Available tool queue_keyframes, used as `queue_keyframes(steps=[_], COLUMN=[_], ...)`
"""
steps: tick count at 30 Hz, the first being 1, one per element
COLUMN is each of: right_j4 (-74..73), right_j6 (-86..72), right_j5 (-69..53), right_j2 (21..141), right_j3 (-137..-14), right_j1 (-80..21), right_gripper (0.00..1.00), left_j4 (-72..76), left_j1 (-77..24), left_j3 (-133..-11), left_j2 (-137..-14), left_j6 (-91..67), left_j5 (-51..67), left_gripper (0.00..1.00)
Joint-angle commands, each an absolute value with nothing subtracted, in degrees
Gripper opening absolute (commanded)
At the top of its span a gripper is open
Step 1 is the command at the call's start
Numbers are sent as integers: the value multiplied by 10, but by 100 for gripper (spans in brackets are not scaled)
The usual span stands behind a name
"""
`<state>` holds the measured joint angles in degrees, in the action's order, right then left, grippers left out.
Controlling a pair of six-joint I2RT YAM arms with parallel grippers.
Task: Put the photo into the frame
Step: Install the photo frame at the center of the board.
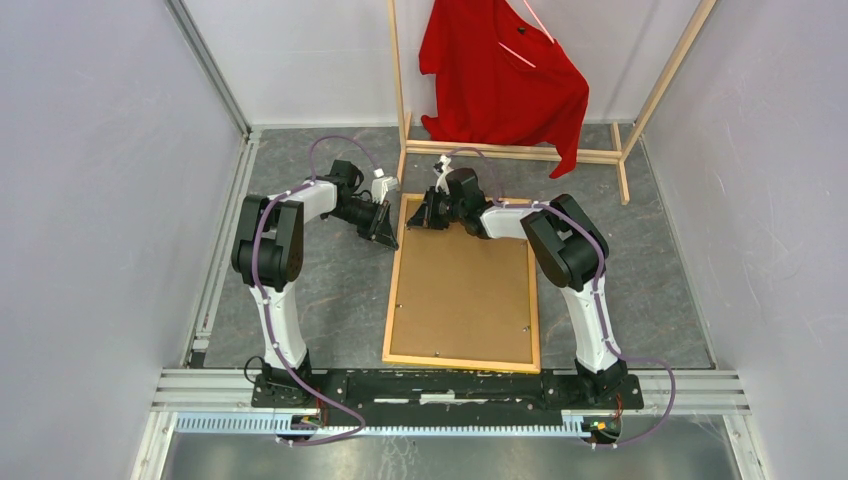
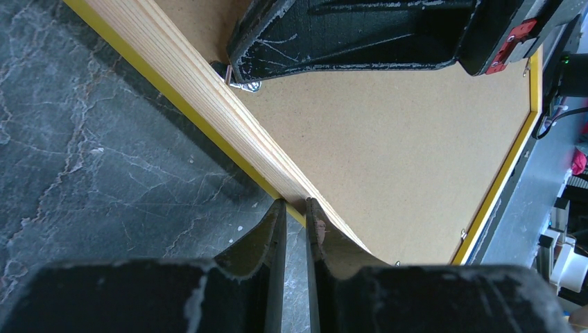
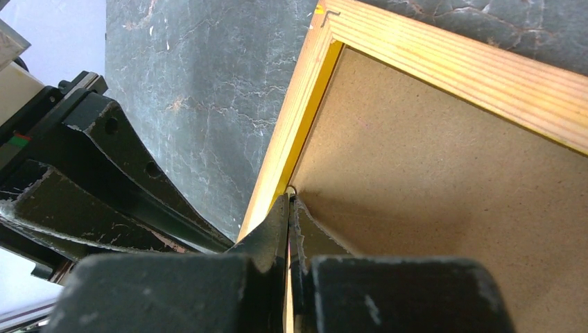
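Observation:
The frame (image 1: 394,290) lies face down on the dark floor, its light wood back up and yellow edges showing (image 2: 208,90) (image 3: 451,69). A plain brown backing board (image 1: 465,290) fills it. The photo is hidden. My left gripper (image 1: 385,232) sits outside the frame's left side near the far corner, its tips (image 2: 296,202) holding the outer edge between them. My right gripper (image 1: 418,215) is shut, its tips (image 3: 289,196) on the board at the frame's inner left edge, at a small metal tab (image 2: 247,86). I cannot tell whether it pinches the tab.
A wooden clothes rack (image 1: 510,152) with a red shirt (image 1: 500,70) stands just beyond the frame's far edge. Grey walls close in on the left and right. A metal rail (image 1: 450,385) carries the arm bases at the near edge.

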<state>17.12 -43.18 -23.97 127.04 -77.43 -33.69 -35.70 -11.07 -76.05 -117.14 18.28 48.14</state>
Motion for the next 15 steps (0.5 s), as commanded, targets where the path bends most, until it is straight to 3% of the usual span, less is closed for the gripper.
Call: queue_keyframes(steps=[1, 15], right_j4=[117, 35], right_j6=[-411, -353], right_j5=[-267, -270], right_j2=[1279, 1316], right_j3=[-787, -842], right_j1=[-352, -364], right_gripper=[0, 0], left_j4=[-366, -366], left_j1=[-121, -123], left_j3=[-753, -754], left_j2=[-1167, -1172], left_j6=[206, 210], left_j5=[459, 458], left_gripper=[21, 21])
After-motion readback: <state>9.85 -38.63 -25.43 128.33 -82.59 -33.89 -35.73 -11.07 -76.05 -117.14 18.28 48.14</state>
